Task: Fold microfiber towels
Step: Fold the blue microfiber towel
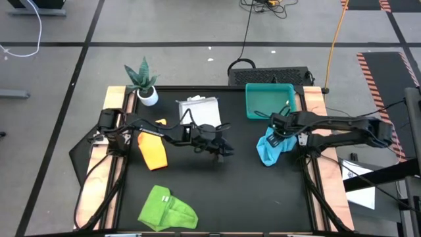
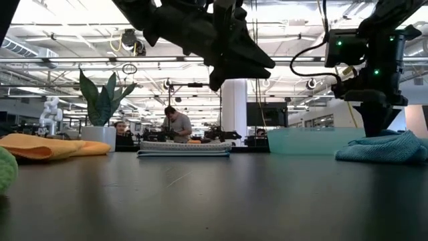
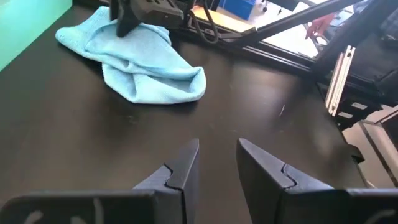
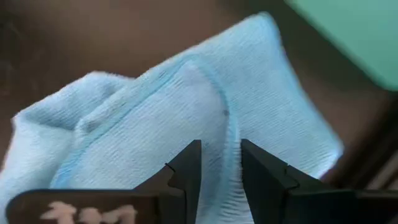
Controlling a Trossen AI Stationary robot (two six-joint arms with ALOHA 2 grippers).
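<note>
A turquoise blue towel (image 1: 268, 153) lies crumpled on the black table near the right side, in front of the teal tray (image 1: 270, 100). My right gripper (image 1: 279, 135) stands on top of it, pointing down, slightly open. My left gripper (image 1: 223, 150) hovers slightly open and empty over the table's middle, pointing toward the towel (image 3: 143, 62). A yellow-orange towel (image 1: 152, 150) lies folded at the left. A lime green towel (image 1: 168, 209) lies crumpled at the near edge. A white-grey towel (image 1: 197, 108) lies folded flat at the back, on a bluish layer (image 2: 184, 153). My right gripper stands open over the turquoise towel at a stitched hem ridge (image 4: 231, 134) on its upper side, the hem running between the two fingers (image 4: 186, 168). The fingers come from above, pointing down. The towel stays slack and crumpled, its lower folds (image 2: 384, 150) resting on the table.
A potted plant (image 1: 143, 82) stands at the back left corner. The tray stands at the back right. Bare table lies between the two grippers and toward the near right. People (image 2: 177, 124) show in the room beyond the table.
</note>
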